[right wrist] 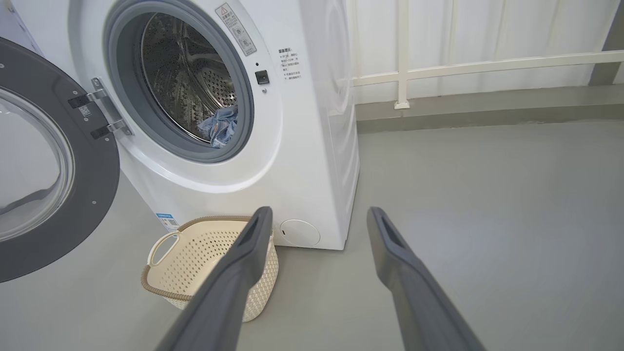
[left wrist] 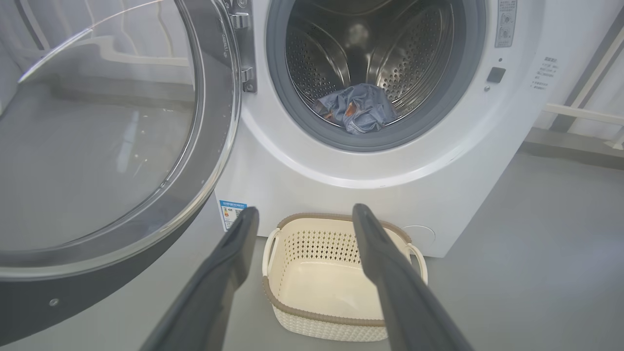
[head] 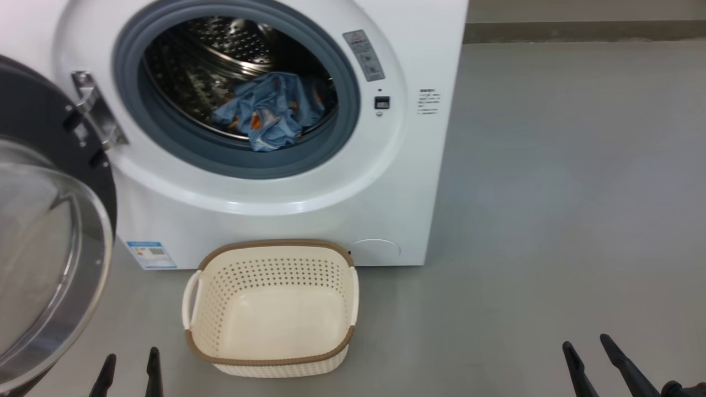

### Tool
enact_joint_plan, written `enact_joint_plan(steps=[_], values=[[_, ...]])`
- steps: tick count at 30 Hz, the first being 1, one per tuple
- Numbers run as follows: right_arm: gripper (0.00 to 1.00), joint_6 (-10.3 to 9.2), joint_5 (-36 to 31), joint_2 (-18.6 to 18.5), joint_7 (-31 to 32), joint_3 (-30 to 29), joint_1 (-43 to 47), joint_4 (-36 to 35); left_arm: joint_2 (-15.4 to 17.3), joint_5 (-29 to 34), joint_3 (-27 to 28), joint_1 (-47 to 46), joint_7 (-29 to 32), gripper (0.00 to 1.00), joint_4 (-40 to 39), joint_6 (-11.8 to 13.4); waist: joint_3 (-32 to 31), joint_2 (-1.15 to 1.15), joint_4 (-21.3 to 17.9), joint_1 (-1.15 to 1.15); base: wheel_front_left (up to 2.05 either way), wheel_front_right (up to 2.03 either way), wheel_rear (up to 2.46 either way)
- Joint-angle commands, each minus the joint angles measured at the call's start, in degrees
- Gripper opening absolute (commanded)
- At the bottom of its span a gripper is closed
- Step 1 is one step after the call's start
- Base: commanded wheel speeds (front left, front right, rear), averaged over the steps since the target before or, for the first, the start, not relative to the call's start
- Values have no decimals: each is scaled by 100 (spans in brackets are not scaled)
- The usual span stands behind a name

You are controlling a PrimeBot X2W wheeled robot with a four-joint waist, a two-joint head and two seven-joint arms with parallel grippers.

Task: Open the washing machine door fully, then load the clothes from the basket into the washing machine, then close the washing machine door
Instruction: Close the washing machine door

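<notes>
White rail [right wrist: 487, 66] running level across the back, and that's our marker. One white post [right wrist: 402, 48] crosses it and drops to a foot planted on the grey kerb [right wrist: 487, 100] just below the rail. Behind the rail there's pale sheeting [right wrist: 487, 29] with vertical folds. At the rail's right end stands a dark upright [right wrist: 607, 63]. Below rail and kerb, the smooth grey floor [right wrist: 487, 195] spreads wide, matte with a faint sheen.
</notes>
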Motion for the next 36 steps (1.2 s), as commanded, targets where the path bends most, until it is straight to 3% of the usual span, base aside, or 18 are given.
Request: enact_joint_plan(steps=[1,13,25,29,36], values=[[100,35,-40,-157,-28,198,-155,-139,93,-49,188,-53,-21,100,-158,64,-12,0,219,0,0,0,0],[100,35,-11,-373,-28,939,-809,41,93,-364,-17,62,-21,100,-305,366,168,0,1438,0,0,0,0],[100,35,32,-554,-28,1312,-1156,188,93,-667,-258,112,-21,100,-451,603,221,0,2460,0,0,0,0],[100,35,52,-601,-28,1405,-1240,206,93,-736,-344,133,-21,100,-457,616,220,0,2734,0,0,0,0],[100,35,122,-756,-28,1777,-1563,282,93,-945,-340,224,-21,100,-664,764,340,0,2844,0,0,0,0]])
